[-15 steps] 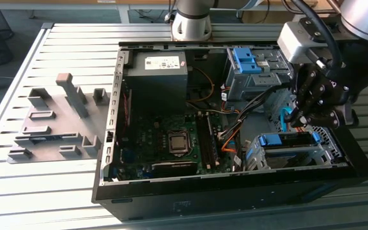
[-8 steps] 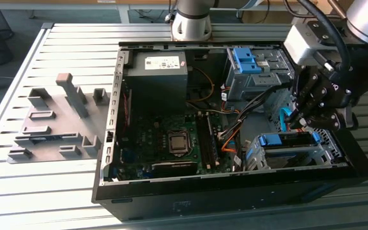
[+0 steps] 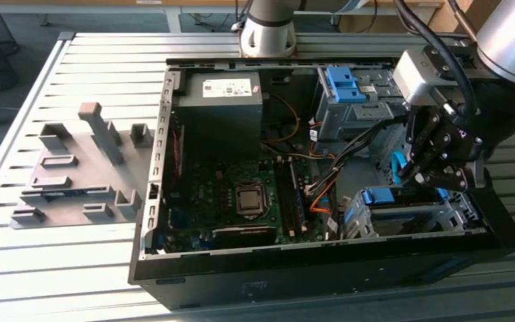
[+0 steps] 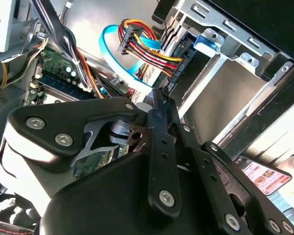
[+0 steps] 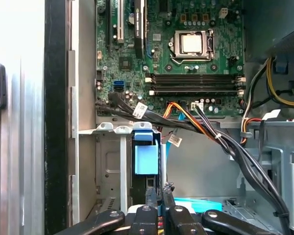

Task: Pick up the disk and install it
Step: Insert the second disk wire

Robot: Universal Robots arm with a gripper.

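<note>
Exterior looks down; wrist views close inside case [image 3: 329, 261].

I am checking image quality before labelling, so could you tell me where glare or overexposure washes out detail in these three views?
In the first wrist view, the surface outside the computer case is blown out to near white. In the second wrist view, glare washes out the far corner beyond the metal drive cage, while the gripper stays dark. In the exterior view, daylight is even, with only mild shine on the slatted table.
</note>
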